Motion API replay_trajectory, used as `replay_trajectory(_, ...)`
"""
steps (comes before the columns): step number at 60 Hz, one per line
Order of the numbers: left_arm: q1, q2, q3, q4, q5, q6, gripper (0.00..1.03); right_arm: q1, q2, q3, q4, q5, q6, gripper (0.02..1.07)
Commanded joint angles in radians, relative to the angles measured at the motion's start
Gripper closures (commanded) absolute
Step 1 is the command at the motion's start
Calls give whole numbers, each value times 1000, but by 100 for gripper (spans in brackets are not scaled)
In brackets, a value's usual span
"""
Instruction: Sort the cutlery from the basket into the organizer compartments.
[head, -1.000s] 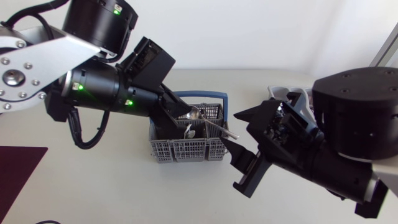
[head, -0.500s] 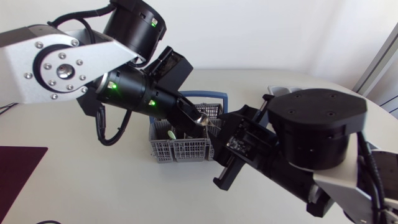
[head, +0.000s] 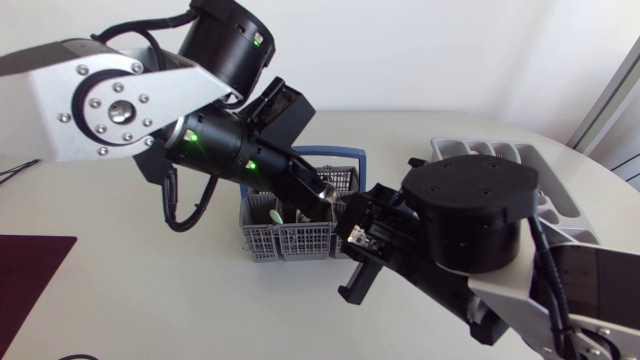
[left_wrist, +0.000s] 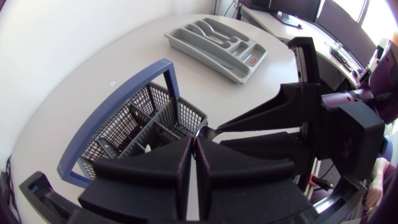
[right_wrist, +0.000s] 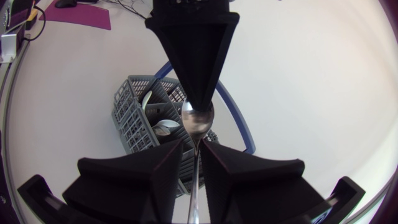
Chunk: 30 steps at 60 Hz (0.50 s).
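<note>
Left gripper (left_wrist: 194, 139) pinched shut on the spoon (right_wrist: 198, 118) bowl above the basket (head: 292, 241), only right wrist view shows handle between right gripper (right_wrist: 192, 148) fingers, narrowly apart, organizer (left_wrist: 214, 38) far right, unobstructed from left wrist

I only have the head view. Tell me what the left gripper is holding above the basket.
Observer: A spoon. The right wrist view shows the left gripper shut on its bowl end.
Operator: Report the right gripper.
Observer: The right gripper is open, one finger on each side of the spoon's handle, with a gap showing on either side.
Operator: Check the organizer.
Observer: The left wrist view shows the grey organizer on the table beyond the basket. I see some cutlery in it.
</note>
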Motion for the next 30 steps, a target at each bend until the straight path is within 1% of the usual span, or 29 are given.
replay_trajectory(1, -8, 12, 33, -3, 8, -20, 100, -8, 28, -22, 13, 13, -24, 89)
replay_trajectory(11, -11, 12, 35, -6, 8, -19, 100, -17, 40, -23, 17, 21, -30, 89)
replay_trajectory(13, -11, 12, 35, -6, 8, -20, 100, -17, 40, -23, 17, 21, -30, 93)
replay_trajectory(16, -12, 10, 35, -6, 8, -20, 100, -19, 40, -23, 17, 21, -30, 95)
replay_trajectory(21, -17, 10, 35, -6, 8, -19, 100, -20, 40, -22, 14, 21, -30, 100)
replay_trajectory(30, -20, 9, 36, -6, 8, -19, 100, -22, 35, -20, 4, 21, -30, 101)
